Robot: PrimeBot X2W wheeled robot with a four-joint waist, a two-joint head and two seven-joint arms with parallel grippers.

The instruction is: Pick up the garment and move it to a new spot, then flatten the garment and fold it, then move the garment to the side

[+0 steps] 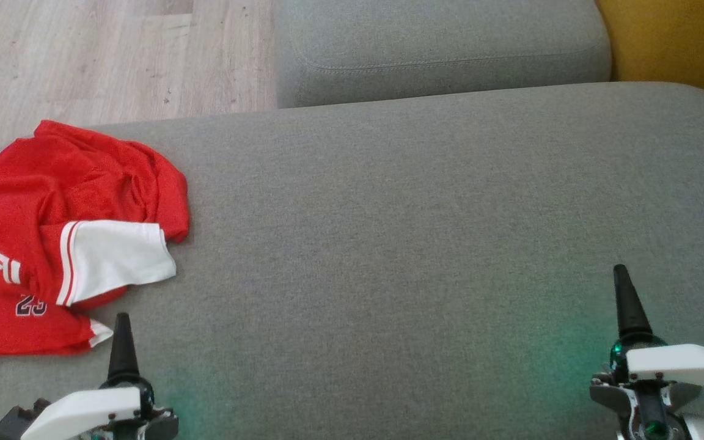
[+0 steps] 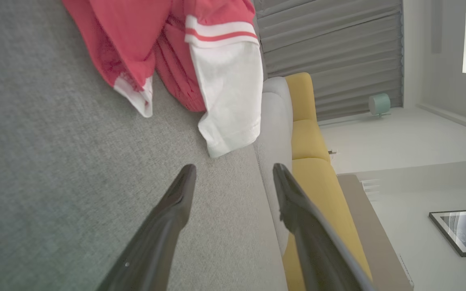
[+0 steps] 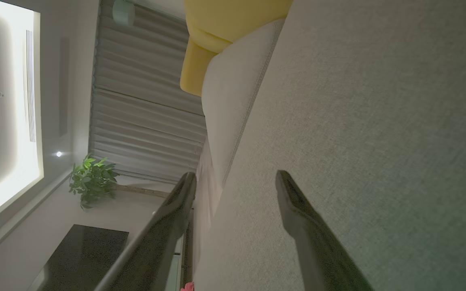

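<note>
The garment (image 1: 65,232), a red jersey with white sleeves and the number 23, lies crumpled at the left end of the grey sofa seat (image 1: 425,232). My left gripper (image 1: 123,324) hovers at the lower left, just in front of the garment's near hem and not touching it. In the left wrist view the left gripper (image 2: 234,169) is open with nothing between its fingers, and the garment (image 2: 225,81) lies a short way ahead of the tips. My right gripper (image 1: 622,275) is at the lower right, far from the garment. In the right wrist view the right gripper (image 3: 236,174) is open and empty above bare fabric.
Another grey seat section lies behind the seat, with a yellow cushion (image 1: 676,36) at the far right. Wooden floor (image 1: 83,55) lies beyond the seat's far left edge. The wide grey seat stretches between the grippers.
</note>
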